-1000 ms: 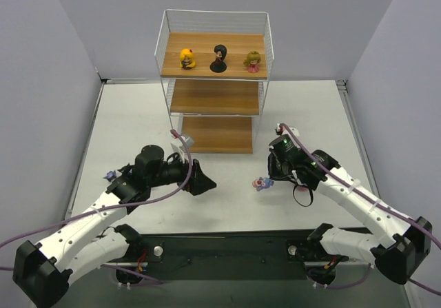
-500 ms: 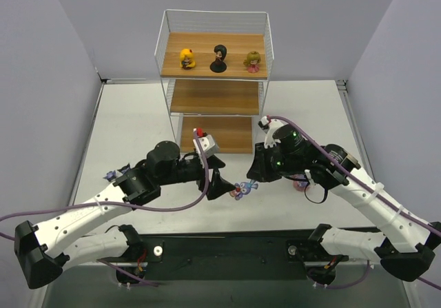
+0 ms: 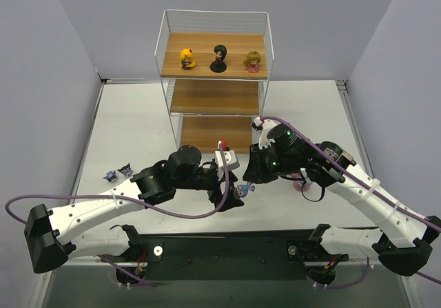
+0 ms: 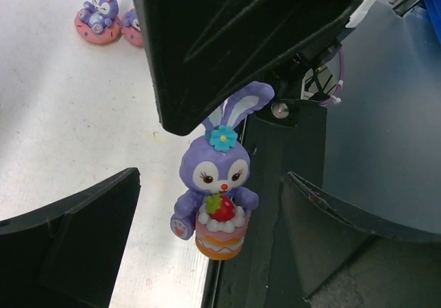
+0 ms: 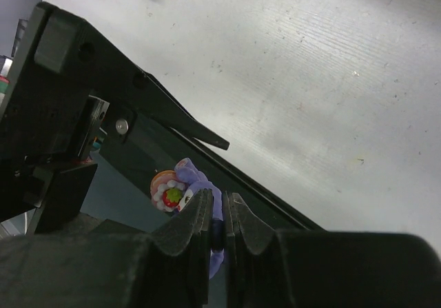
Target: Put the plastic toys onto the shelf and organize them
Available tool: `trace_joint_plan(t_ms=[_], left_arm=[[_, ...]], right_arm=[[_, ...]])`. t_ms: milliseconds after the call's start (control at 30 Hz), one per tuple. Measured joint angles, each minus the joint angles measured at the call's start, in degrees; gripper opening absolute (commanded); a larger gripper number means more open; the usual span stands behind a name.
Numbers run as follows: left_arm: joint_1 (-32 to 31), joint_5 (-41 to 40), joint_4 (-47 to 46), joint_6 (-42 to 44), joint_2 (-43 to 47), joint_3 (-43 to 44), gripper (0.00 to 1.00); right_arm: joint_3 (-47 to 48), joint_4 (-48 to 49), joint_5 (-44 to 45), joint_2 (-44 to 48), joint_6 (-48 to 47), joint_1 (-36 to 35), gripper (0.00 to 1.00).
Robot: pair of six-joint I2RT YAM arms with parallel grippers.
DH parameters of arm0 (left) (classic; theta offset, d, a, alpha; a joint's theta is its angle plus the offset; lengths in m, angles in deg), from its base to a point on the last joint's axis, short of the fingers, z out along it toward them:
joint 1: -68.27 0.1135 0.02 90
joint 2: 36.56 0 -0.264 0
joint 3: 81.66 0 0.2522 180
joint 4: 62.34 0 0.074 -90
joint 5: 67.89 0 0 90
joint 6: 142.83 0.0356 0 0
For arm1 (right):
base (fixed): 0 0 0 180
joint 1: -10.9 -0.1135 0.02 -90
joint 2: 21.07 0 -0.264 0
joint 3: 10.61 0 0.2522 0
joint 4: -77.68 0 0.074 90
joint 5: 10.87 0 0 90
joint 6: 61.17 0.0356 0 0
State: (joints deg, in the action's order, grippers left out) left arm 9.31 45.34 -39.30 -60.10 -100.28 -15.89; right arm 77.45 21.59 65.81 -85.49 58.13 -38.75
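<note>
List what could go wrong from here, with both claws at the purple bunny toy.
1. The right claw pinches the purple bunny only by its ears, so it may slip or swing.
2. The left claw stands open either side of it; if the right lets go before the left shuts, the bunny likely drops.
3. The claws sit very close, so a bump could knock it loose.

Left fingers (image 4: 83, 232) spread wide, right fingers (image 5: 193, 235) apparently pinched nearly together

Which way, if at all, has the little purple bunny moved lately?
Yes, leftward. The purple bunny, pinched in the right fingers, went from before the shelf's right post to before its bottom board.
</note>
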Motion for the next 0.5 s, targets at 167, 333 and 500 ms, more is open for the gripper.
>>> trace_joint_plan(t_ms=[167, 333, 500], left_arm=[[-1.0, -0.1, 0.0, 0.2, -0.8, 0.5, 0.89], [-1.5, -0.6, 0.2, 0.5, -3.1, 2.1, 0.75], [-2.1, -0.9, 1.0, 0.9, -4.8, 3.1, 0.55]], right_arm=[[0.2, 0.0, 0.0, 0.0, 0.0, -0.7, 0.00], [0.2, 0.0, 0.0, -0.1, 0.0, -1.2, 0.00], [0.8, -0.2, 0.4, -1.1, 0.0, -2.2, 0.00]])
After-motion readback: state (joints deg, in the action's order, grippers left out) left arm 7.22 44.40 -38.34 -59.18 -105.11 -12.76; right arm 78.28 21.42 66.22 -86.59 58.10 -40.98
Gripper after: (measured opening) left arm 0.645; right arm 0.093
